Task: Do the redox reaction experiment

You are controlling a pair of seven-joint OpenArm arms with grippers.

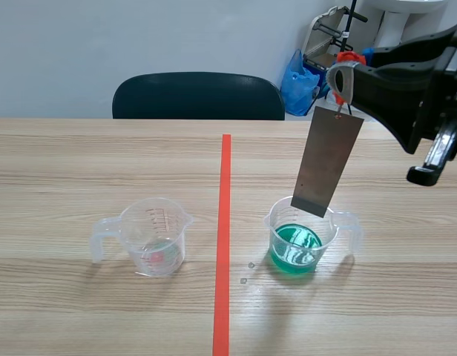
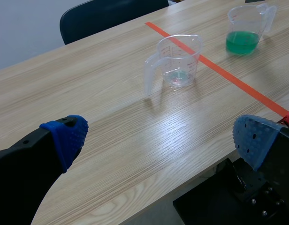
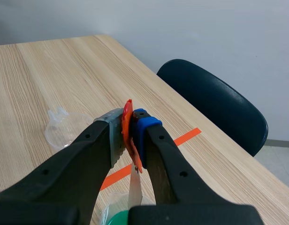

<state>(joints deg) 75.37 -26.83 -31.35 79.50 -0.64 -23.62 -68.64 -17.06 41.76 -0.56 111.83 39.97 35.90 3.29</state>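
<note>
We hold our raised right gripper clamped on an orange-red plastic clip, with a flat grey metal plate hanging over the clear plastic beaker of green liquid. Our left gripper is held well above the table, fingers apart.

the right arm was bulky and black. the left gripper had thick black fingers tipped with blue dotted pads; the right gripper wore one blue pad and one grey pad, with small screw holes along its fingers.
</note>
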